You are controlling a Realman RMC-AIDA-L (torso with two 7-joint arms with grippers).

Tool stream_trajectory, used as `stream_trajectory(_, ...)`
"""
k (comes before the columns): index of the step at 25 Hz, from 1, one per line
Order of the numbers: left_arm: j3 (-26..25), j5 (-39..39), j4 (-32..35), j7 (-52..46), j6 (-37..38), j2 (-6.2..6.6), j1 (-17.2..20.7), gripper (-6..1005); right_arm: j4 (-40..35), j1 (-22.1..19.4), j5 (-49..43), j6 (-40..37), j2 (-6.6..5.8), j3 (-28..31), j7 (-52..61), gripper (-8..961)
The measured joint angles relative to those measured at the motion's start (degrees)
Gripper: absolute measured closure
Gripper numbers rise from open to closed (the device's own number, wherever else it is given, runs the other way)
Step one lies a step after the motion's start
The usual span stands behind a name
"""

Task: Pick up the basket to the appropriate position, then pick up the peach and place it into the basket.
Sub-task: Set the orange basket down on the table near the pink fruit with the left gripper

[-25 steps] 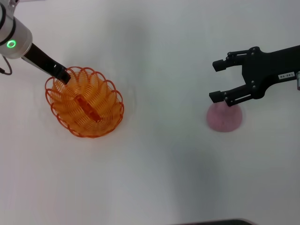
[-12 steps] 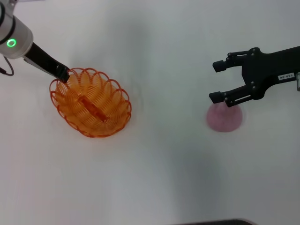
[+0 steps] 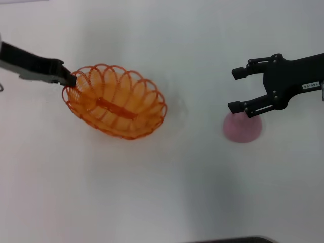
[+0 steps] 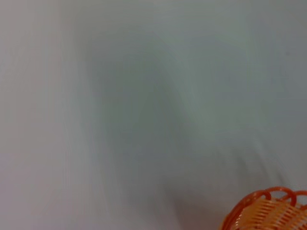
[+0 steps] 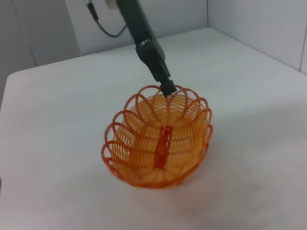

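The orange wire basket (image 3: 116,101) sits left of centre on the white table, with its orange bar across the bottom. My left gripper (image 3: 70,79) is shut on the basket's left rim; the right wrist view shows it gripping the far rim (image 5: 168,89) of the basket (image 5: 158,143). A bit of the basket's rim shows in the left wrist view (image 4: 268,211). The pink peach (image 3: 243,127) lies on the table at the right. My right gripper (image 3: 238,90) is open and empty, hovering just above and behind the peach.
The white table (image 3: 167,182) is bare between the basket and the peach. A dark edge (image 3: 228,240) shows at the front of the head view. Grey walls (image 5: 268,24) rise behind the table.
My left gripper has pulled the basket to the right, toward the table's middle, and turned it. The left arm now lies higher and flatter. The right gripper and peach have not moved.
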Motion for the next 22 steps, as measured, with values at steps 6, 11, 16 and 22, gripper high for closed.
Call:
stream_trajectory(6,-5.3,-8.3,1.5,-2.9,-0.9,-1.36,6.5,944,0.6,0.0,0.0,0.0,-0.07,0.0,-1.6,40)
stream_trajectory(11,-5.3,-10.9,1.3,-3.4,-6.0,-4.87,10.7,946,0.6,0.0,-0.1,0.1,-0.09,0.0,-2.9,40)
stream_trajectory(16,-3.2,-12.3,1.0,-3.3,-9.8,-6.68,13.6,926,0.6,0.6,-0.1,0.2,-0.04,0.0,-2.9,39)
stream_trajectory(22,-0.3,-18.0,-0.5,-3.0,-10.6,-6.57,17.5,857,0.6,0.6,0.0,-0.1,0.0,0.0,-2.6,39)
